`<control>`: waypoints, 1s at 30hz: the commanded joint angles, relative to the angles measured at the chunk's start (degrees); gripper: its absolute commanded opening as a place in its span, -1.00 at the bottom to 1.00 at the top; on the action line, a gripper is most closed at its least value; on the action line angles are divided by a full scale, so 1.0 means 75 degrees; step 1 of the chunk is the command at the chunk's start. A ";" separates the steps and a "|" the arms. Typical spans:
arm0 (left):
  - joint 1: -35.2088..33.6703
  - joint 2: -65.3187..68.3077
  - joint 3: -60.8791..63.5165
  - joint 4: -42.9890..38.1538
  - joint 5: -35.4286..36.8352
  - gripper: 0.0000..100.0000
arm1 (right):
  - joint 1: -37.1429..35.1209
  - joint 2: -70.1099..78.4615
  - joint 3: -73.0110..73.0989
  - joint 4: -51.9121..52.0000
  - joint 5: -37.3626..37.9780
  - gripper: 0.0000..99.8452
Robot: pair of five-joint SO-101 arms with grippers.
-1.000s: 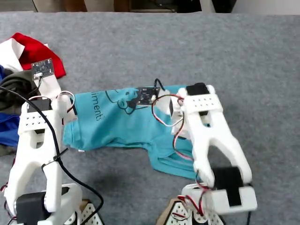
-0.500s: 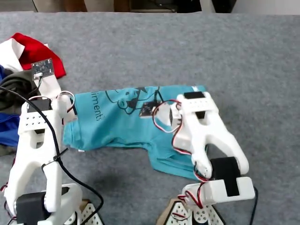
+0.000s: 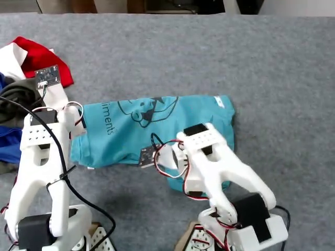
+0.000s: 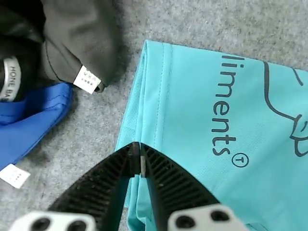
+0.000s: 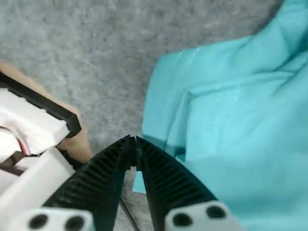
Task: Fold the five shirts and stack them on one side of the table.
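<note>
Teal shirt (image 3: 131, 130): lay print-up on the grey table (image 3: 272, 63), with its near flap bunched and not yet folded.
Left gripper (image 4: 136, 161): sat at the teal shirt's hem end, jaws shut just above the doubled edge.
Right gripper (image 5: 132, 151): hung over the teal shirt's bunched near corner with jaws pressed together. Whether any cloth sat between them could not be told.
Waiting pile: a red shirt (image 3: 39, 57), a dark grey shirt (image 4: 82, 43) and a blue shirt (image 4: 29, 120) were heaped just beyond the teal shirt's hem end.
Step, as judged: squaring the loose flap for a fold.
Doing it well: it called for anchoring the hem end and taking the flap by its outer corner. The flap then had to be lifted clear and laid across the teal shirt, edges aligned, without dragging the body.
</note>
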 commanded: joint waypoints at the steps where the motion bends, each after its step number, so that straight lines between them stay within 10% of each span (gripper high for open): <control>1: -0.0070 -0.0158 -0.0082 -0.0059 0.0000 -0.96 | 0.0264 -0.0381 -0.0522 0.0375 0.0152 -0.98; 15: -0.0059 -0.0158 -0.0082 -0.0059 0.0012 -0.96 | 0.0557 -0.0779 -0.1213 0.0492 0.0258 -0.46; 30: -0.0059 -0.0158 -0.0023 -0.0059 0.0012 -0.96 | 0.0006 -0.0779 -0.0229 -0.1219 -0.0668 -0.76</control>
